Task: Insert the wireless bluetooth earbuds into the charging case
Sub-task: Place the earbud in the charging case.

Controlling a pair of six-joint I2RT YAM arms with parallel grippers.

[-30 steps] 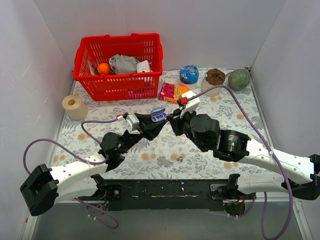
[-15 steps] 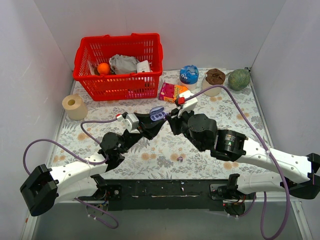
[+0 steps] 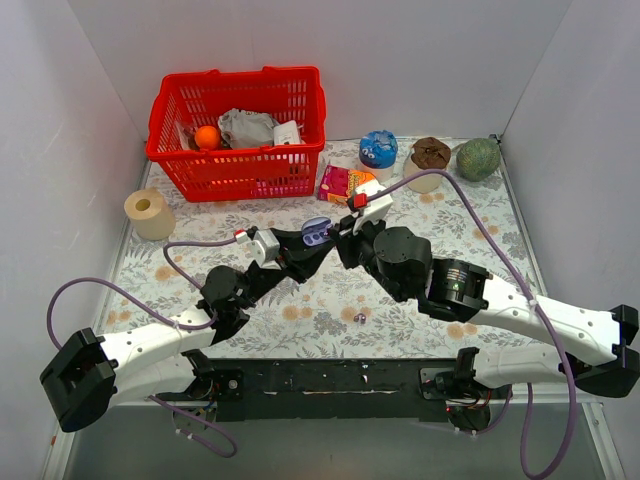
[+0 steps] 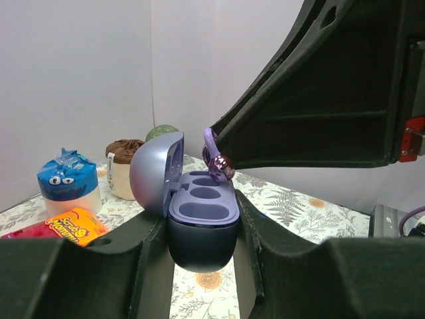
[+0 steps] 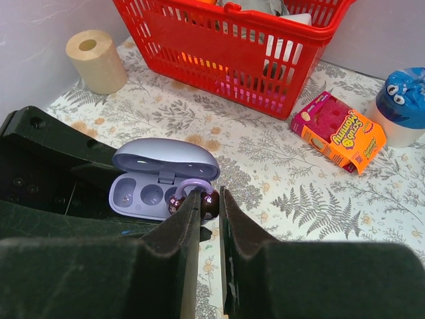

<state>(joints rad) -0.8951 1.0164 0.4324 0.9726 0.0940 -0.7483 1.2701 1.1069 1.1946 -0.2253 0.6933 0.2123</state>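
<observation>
While left end effector grips charging case | right end effector pinches earbud

Both arms white-shelled, black joints, looping purple cables, small red plugs

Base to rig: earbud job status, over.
Left claw shut on charging case, lid open. Right claw shut on earbud, at case, not seated. Second earbud loose on table. Nothing blocking.
</observation>
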